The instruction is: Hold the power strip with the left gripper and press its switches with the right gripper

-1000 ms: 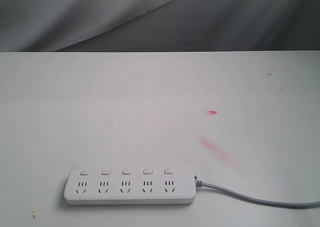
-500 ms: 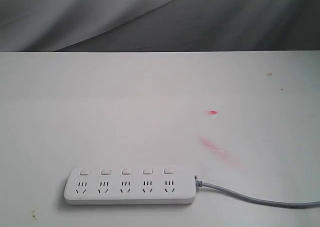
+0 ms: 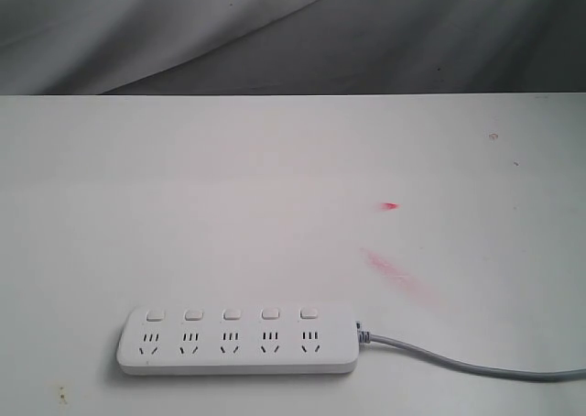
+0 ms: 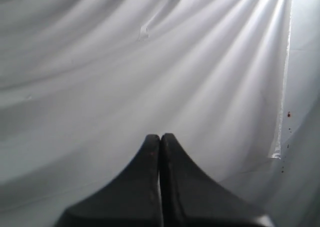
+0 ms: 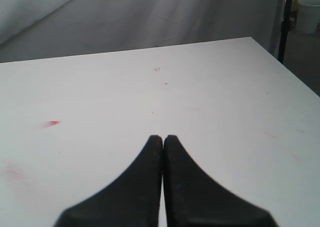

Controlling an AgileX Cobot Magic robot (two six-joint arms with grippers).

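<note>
The white power strip (image 3: 236, 341) lies flat near the table's front edge in the exterior view, its row of five square switches (image 3: 232, 314) along the far side and its grey cord (image 3: 476, 368) trailing off to the right. Neither arm shows in that view. My left gripper (image 4: 160, 137) is shut with nothing in it and faces pale draped cloth. Over bare tabletop, my right gripper (image 5: 163, 138) is shut and empty too. The strip appears in neither wrist view.
Red smears (image 3: 394, 269) and a small red mark (image 3: 391, 205) stain the white table (image 3: 275, 187) right of centre. Grey cloth (image 3: 275, 31) hangs behind the far edge. A black stand (image 5: 285, 22) and a white cup (image 5: 308, 14) sit beyond the table's right corner.
</note>
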